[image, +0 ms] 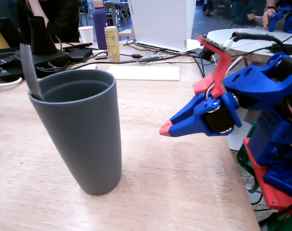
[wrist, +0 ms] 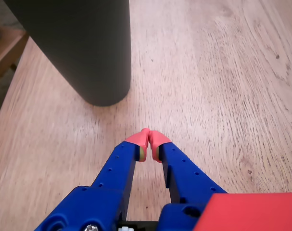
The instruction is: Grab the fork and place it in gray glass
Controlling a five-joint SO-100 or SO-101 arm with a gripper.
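Wrist view: gripper [wrist: 148,136] sat lowest and nearest, blue fingers with red tips pressed together, nothing between them. Beyond the tips lay bare wooden table [wrist: 218,86], then the base of the gray glass [wrist: 83,48], apart from the gripper.

Fixed view: the glass [image: 81,130] stood nearest the camera on the left, upright on the table [image: 184,159]. The fork [image: 30,72] was inside it, leaning against the left rim, its end sticking up above the edge; I could not tell which end. The gripper [image: 166,130] hung in the air to the right of the glass, closed and empty, well clear of it. Far back: a gold can [image: 112,43], a purple bottle [image: 99,21], a white paper cup [image: 86,34] and a white keyboard [image: 145,72].
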